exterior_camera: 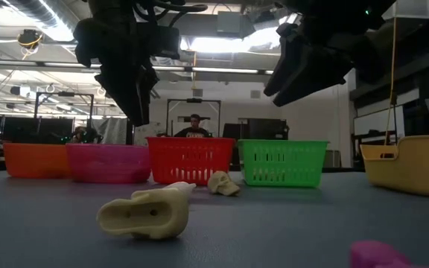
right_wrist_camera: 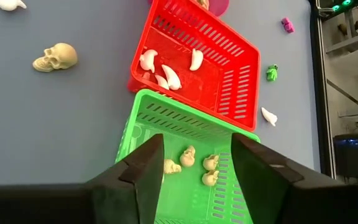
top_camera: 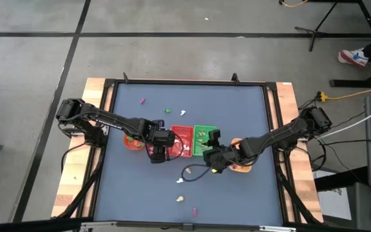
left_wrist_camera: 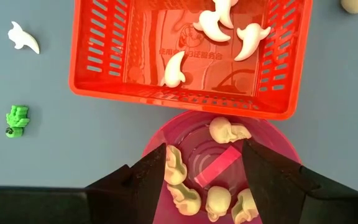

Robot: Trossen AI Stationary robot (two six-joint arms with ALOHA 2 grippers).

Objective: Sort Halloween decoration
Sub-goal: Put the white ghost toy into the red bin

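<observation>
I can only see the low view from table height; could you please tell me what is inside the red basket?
Observer: The red basket holds four white ghost figures; nothing else shows in it.
Operator: Thank you. And which container is the left gripper over?
Observer: The left gripper hangs open above the pink bowl, which holds cream skulls and one pink block.
Operator: Is the right gripper carrying anything?
Observer: No, the right gripper is open and empty above the green basket, where four small skulls lie.
</observation>
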